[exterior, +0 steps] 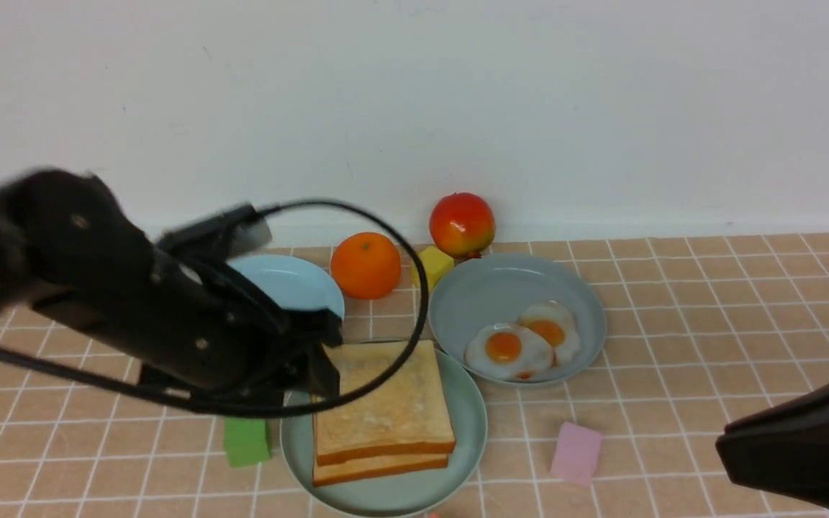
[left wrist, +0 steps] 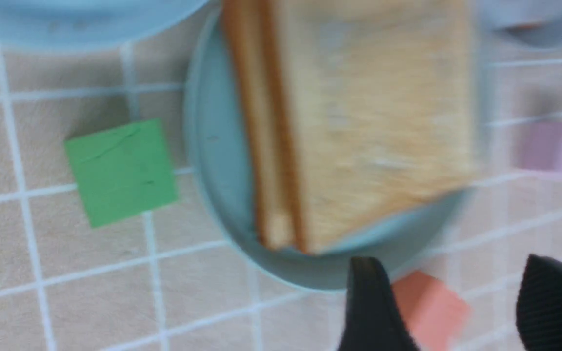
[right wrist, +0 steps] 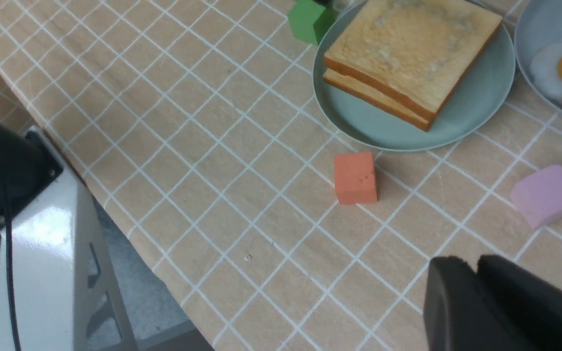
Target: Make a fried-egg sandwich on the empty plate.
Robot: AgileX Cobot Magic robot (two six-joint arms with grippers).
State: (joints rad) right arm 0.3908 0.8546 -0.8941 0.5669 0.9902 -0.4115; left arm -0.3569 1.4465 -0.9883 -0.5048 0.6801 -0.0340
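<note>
Two golden toast slices [exterior: 382, 403] lie stacked on the mint-green plate [exterior: 473, 424], and nothing shows between them. Two fried eggs [exterior: 508, 349] with orange yolks rest in the grey-blue plate [exterior: 486, 288] to its right. My left gripper [exterior: 324, 363] hovers by the toast's back-left corner. In the left wrist view it [left wrist: 449, 287] is open with nothing between its fingers, just off the plate's rim [left wrist: 212, 161]. My right gripper [right wrist: 473, 265] is shut and empty, high at the front right [exterior: 796, 446], apart from the plates.
A sky-blue plate [exterior: 292, 284], an orange [exterior: 365, 265], a red apple [exterior: 462, 223] and a yellow block [exterior: 432, 265] sit at the back. A green block [exterior: 247, 440], a pink block [exterior: 576, 452] and an orange-red block [right wrist: 355, 178] lie around the mint-green plate.
</note>
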